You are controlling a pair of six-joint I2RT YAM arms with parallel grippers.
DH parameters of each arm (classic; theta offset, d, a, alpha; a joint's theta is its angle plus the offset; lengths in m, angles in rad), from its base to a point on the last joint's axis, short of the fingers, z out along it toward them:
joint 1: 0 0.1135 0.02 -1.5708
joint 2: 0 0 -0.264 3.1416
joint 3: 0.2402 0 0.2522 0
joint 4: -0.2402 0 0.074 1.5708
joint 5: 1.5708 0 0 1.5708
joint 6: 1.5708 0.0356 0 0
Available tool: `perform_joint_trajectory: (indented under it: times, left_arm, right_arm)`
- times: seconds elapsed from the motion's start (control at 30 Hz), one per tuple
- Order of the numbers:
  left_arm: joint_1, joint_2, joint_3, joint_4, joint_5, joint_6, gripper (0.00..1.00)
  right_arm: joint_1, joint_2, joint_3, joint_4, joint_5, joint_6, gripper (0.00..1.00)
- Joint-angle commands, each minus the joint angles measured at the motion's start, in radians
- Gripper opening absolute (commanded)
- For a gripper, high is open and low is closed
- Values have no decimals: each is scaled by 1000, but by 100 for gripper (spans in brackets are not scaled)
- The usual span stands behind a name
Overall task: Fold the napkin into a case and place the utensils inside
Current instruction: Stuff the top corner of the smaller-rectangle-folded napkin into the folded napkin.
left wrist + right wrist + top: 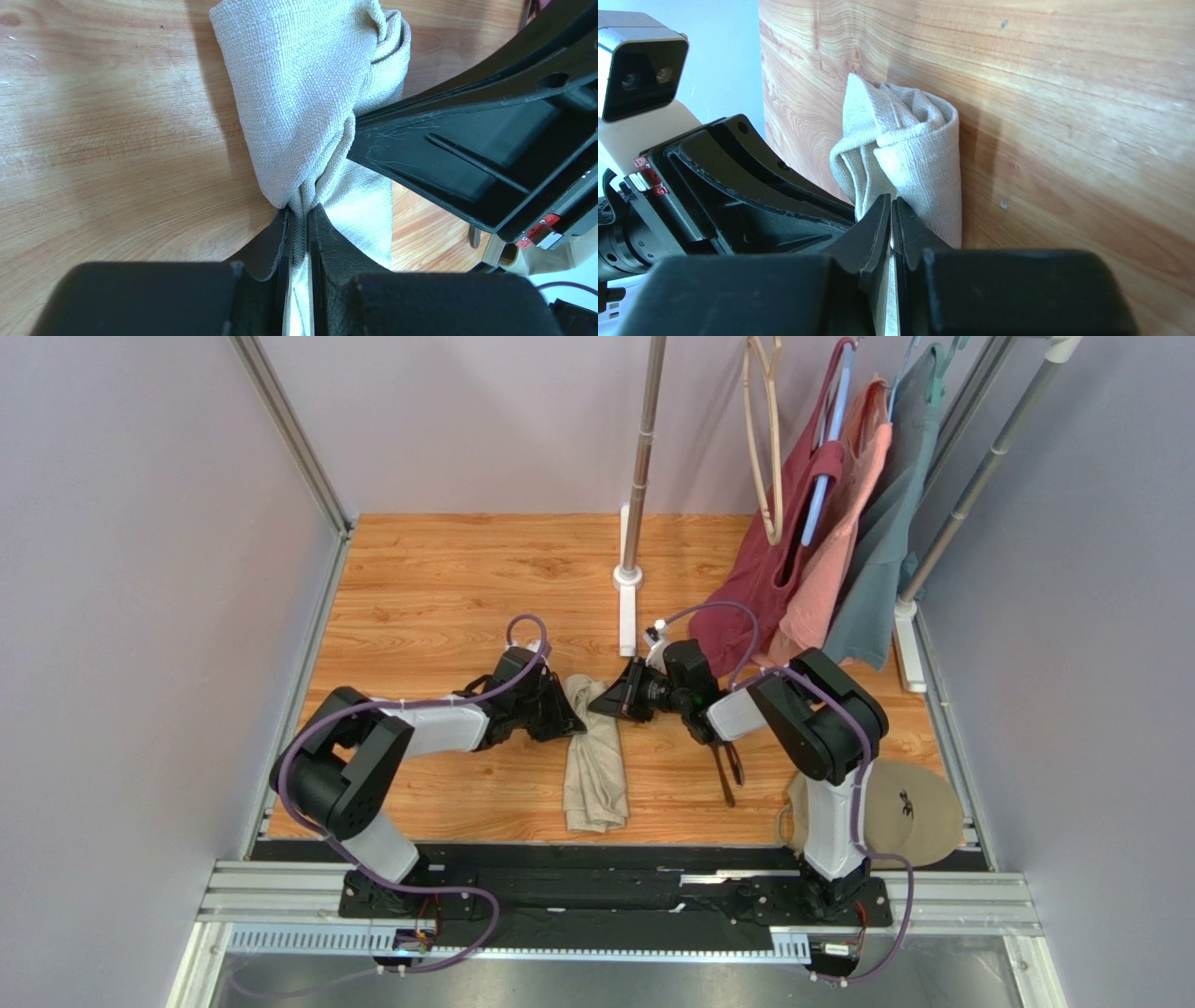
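Observation:
The napkin (595, 763) is a beige-tan cloth folded into a narrow oblong on the wooden table, its far end bunched up. My left gripper (577, 717) is shut on that far end from the left; the left wrist view shows the cloth (309, 91) pinched at the fingertips (302, 210). My right gripper (599, 703) meets it from the right and is shut on the same bunched end (913, 154), with cloth showing between its closed fingers (891, 208). The dark utensils (727, 765) lie on the table under the right arm, partly hidden by it.
A round tan disc (898, 809) lies at the near right corner. Maroon, salmon and grey-teal garments (828, 546) hang from a rack at the back right. A metal pole with a white base (629, 574) stands at the back middle.

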Motion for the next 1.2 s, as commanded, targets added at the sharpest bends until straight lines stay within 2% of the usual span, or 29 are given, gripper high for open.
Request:
perform_joint_trajectory:
  times: [0.0,0.27,0.43,0.57,0.63,0.67,0.73,0.87,0.9,1.0,1.03,1.17]
  left_arm:
    - [-7,10,1,15,24,0,0]
    - [-7,48,6,50,48,-6,0]
    - [-8,45,4,53,56,0,0]
    - [-8,59,0,66,81,10,0]
    - [-8,47,10,11,75,30,0]
    - [-8,13,12,-11,64,52,15]
    - [-8,-71,38,-124,-6,104,27]
    - [-8,-191,134,-350,-187,199,37]
    - [-8,-200,180,-414,-211,214,37]
    - [-7,-185,278,-469,-266,325,26]
    - [-7,-139,311,-486,-267,386,17]
    - [-14,-3,435,-528,-243,506,13]
  right_arm:
    - [13,35,38,109,-14,44,9]
    - [45,129,66,176,24,174,7]
    - [50,183,58,324,78,245,6]
    - [52,180,57,334,128,240,6]
    - [52,174,54,289,141,233,6]
    - [52,165,52,244,154,231,5]
    - [52,161,40,242,161,237,4]
    - [52,161,32,215,167,242,1]
    - [52,163,35,207,165,237,0]
    - [52,166,38,202,159,245,0]
    - [52,167,42,199,156,246,0]
    - [52,163,46,173,147,251,0]
